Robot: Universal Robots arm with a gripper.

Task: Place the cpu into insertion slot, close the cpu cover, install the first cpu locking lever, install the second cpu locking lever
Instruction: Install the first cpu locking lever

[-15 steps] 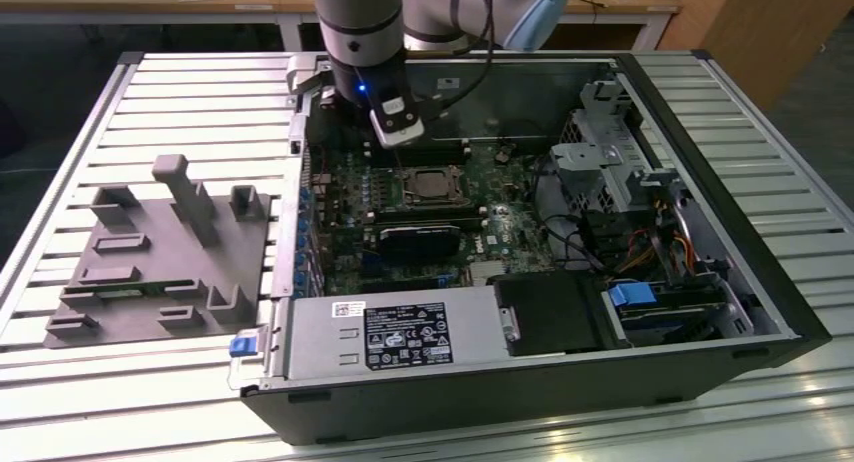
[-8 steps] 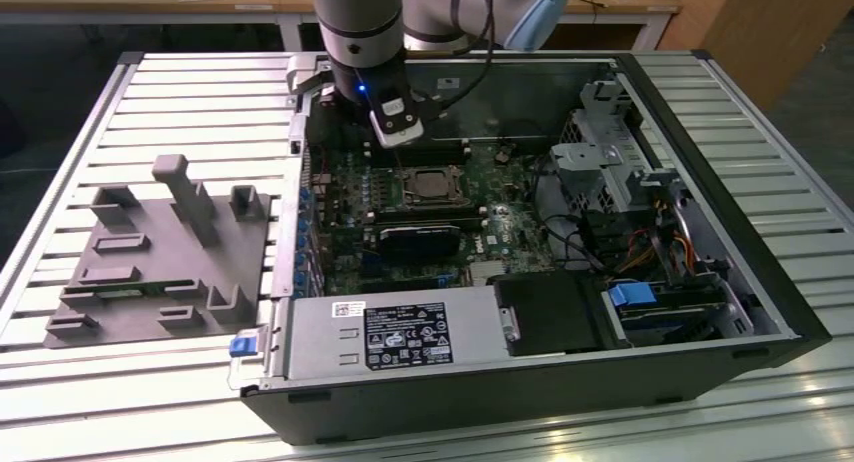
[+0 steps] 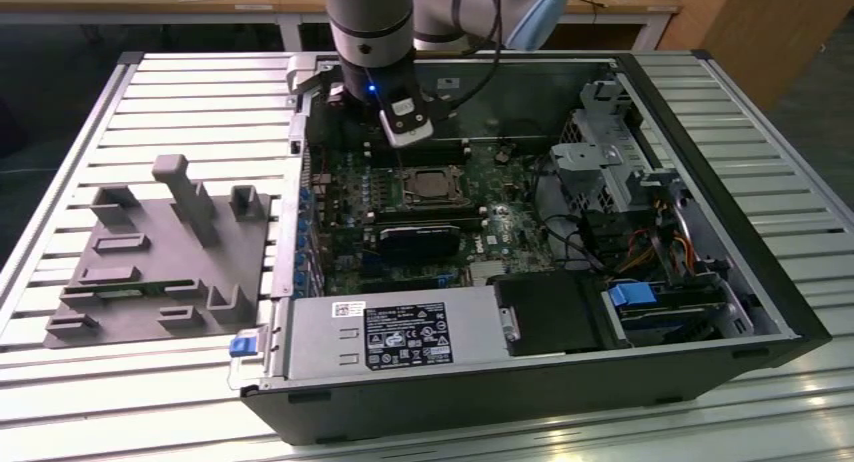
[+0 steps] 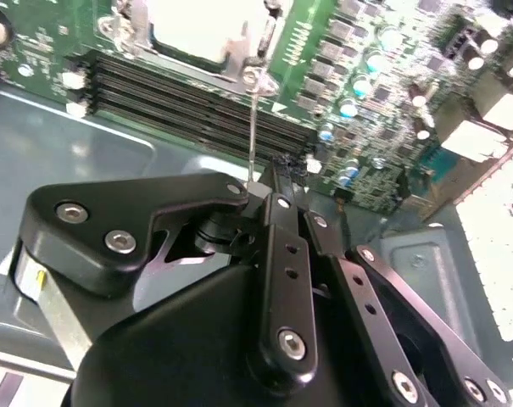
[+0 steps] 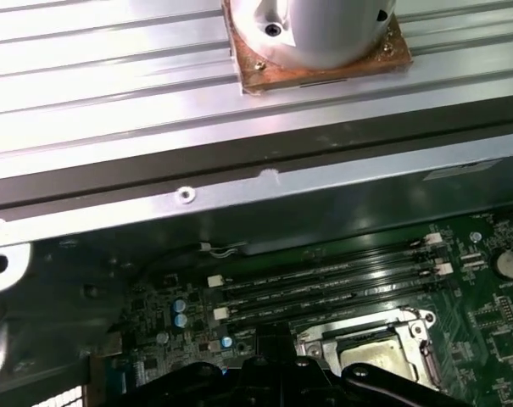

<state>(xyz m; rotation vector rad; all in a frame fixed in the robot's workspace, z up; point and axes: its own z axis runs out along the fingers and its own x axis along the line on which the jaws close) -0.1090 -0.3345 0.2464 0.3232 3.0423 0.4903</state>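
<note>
A: Where was the cpu at that moment?
B: Seated in the insertion slot, around the middle of the motherboard inside the open computer case. Its dull metal top faced up.
A: And the cpu cover?
B: Down flat on the socket, as far as I could see. In the first wrist view the silver frame lay around the chip, which showed through the square cut-out.
A: Where was the gripper?
B: Inside the case, just on the far side of the socket, under the arm.
A: How did its fingers stand?
B: Together, closed to a point in the second wrist view. A thin silver locking lever rose from the socket's corner straight to the tips, lifted off the board rather than lying along it. The rod's end met the tips. Whether it was pinched between them or only touched them, I could not tell.
A: Anything else around?
B: Long black memory slots ran just beside the socket. A power supply sat at the near end of the case. A grey fixture stood on the table to the exterior view's left of the case, well apart from the arm.
</note>
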